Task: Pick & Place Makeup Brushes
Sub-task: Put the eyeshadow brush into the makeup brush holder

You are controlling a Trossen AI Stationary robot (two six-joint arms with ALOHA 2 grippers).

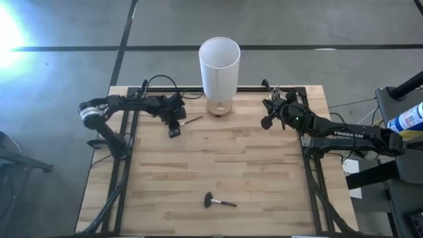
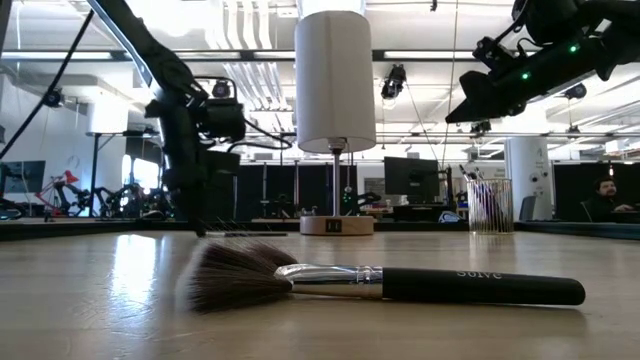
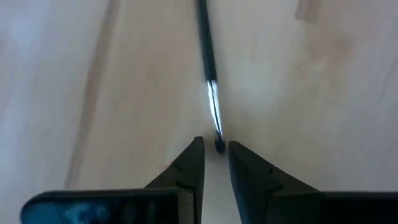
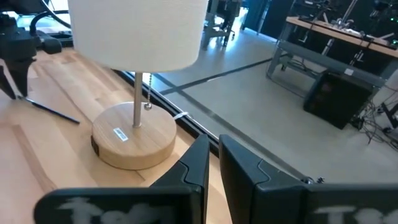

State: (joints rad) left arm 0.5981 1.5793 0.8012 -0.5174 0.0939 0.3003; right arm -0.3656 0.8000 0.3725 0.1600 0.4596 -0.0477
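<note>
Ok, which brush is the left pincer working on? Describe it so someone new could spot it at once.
Start at the white-shaded lamp at the table's far edge. Just left of its wooden base lies a thin dark brush, with the left pincer lowered at its end, fingers slightly apart around the tip. Unlike the wide fluffy brush near the front edge, it is slim, pencil-like, with a silver ferrule.

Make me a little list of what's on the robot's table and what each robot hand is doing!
table: wooden table
lamp: white-shaded lamp on a round wooden base, at the far edge
thin brush: thin brush lying flat on the wood beside the lamp
fluffy brush: fluffy brush lying alone near the front
cup: clear cup holding more brushes, far right
left gripper: left gripper low, fingers either side of the thin brush's end
right gripper: right gripper raised, shut, empty
</note>
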